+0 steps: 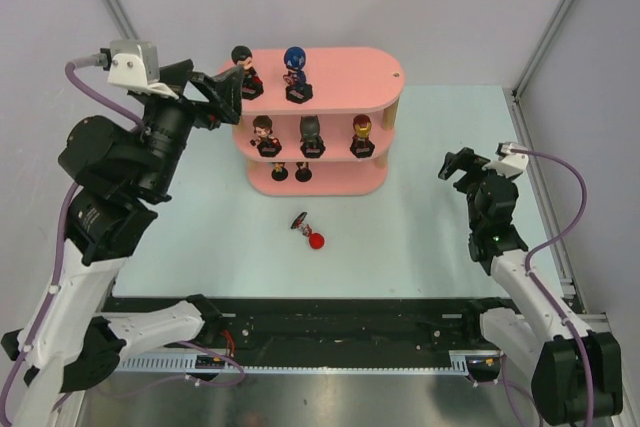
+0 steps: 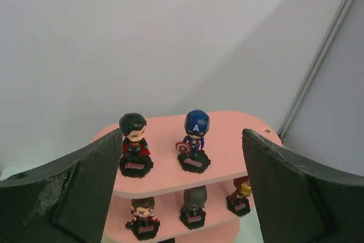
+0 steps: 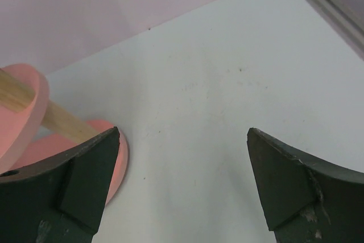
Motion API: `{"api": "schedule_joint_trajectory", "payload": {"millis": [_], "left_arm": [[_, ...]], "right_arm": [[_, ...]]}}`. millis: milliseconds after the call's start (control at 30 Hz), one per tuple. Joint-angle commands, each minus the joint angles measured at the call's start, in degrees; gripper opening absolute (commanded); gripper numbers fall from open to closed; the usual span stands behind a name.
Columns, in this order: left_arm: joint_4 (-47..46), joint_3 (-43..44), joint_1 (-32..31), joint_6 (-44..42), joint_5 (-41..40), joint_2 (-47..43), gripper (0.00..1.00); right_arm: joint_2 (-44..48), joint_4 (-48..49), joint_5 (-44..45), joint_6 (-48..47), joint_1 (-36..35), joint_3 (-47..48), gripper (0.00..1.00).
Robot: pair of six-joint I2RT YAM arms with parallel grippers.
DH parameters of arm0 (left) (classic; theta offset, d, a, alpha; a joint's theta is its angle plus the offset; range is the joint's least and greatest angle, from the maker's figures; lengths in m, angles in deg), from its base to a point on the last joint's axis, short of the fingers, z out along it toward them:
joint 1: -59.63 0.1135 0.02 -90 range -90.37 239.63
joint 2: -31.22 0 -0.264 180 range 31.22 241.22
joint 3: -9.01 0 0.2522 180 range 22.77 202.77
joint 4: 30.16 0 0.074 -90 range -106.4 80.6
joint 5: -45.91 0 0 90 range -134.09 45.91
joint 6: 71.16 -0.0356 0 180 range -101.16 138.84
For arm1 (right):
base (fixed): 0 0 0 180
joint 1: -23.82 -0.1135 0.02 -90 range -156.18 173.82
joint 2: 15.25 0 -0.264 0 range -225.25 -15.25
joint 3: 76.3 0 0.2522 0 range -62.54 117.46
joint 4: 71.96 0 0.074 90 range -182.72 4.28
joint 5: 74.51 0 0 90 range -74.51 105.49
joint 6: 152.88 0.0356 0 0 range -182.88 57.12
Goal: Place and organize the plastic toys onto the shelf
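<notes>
Below the middle of the overhead frame, a red-headed figurine [image 1: 310, 231] lies toppled on the table [image 1: 430, 237]. Its long axis runs diagonally, black base toward the upper left and head toward the lower right. It sits just in front of the pink shelf [image 1: 385, 72] and well apart from both arms.

On the shelf's top board stand a dark-haired figurine [image 1: 242, 69] and a blue-headed figurine [image 1: 296, 72], both upright and facing the lower edge of the frame. The middle board carries three in a row: a brown-haired figurine [image 1: 264, 134], a black-headed figurine [image 1: 312, 135] and a red-gold figurine [image 1: 363, 134]. Two partly hidden figurines [image 1: 280, 172] stand on the bottom board.

At the left end of the top board hovers the left gripper [image 1: 222, 95], fingers spread wide around nothing. Right of the shelf, the right gripper [image 1: 458, 165] hangs low over the table, jaws equally wide and holding nothing.
</notes>
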Motion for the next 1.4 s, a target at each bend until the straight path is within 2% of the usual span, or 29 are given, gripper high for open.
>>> {"api": "schedule_joint_trajectory", "payload": {"millis": [0, 200, 333, 367, 500, 567, 700, 833, 967, 1033, 1367], "left_arm": [[2.7, -2.3, 0.3, 2.7, 1.2, -2.5, 0.9], [4.6, -7.6, 0.3, 4.9, 2.3, -5.0, 0.9], [5.6, -10.2, 0.3, 5.6, 2.0, -6.0, 0.92], [5.8, -10.5, 0.2, 6.1, 2.0, -6.2, 0.92], [6.7, -11.6, 0.3, 7.5, 2.1, -7.3, 0.92], [7.0, -13.0, 0.3, 8.2, 1.9, -8.2, 0.93], [8.2, -14.7, 0.2, 8.6, 1.4, -9.5, 0.94], [8.8, -15.3, 0.3, 9.0, 1.3, -10.3, 0.95], [9.2, -16.2, 0.3, 9.2, 1.4, -10.9, 0.95], [9.7, -16.2, 0.3, 9.3, 1.4, -11.1, 0.95], [9.7, -16.8, 0.2, 9.7, 1.3, -11.9, 0.96]], "right_arm": [[3.4, -15.3, -1.9, 7.5, -0.8, 4.4, 1.0], [5.9, -24.5, -9.2, 11.6, -3.6, 5.8, 1.0], [6.7, -26.4, -6.0, 13.6, -12.7, 5.9, 1.0], [7.0, -26.8, -4.6, 14.0, -18.0, 5.8, 1.0], [5.6, -27.7, 1.8, 17.0, -31.2, 5.0, 1.0], [3.1, -25.3, 2.9, 18.2, -37.6, 4.2, 1.0], [-4.5, -17.3, 3.1, 19.5, -45.4, 2.5, 0.99], [-14.1, -10.3, 0.6, 21.3, -47.1, 2.4, 0.97], [-23.7, 2.5, -3.8, 20.5, -47.2, 2.5, 0.94], [-28.3, 5.7, -5.8, 20.1, -47.1, 3.0, 0.93], [-38.0, 15.4, -13.8, 17.8, -46.6, 5.0, 0.91]]}}
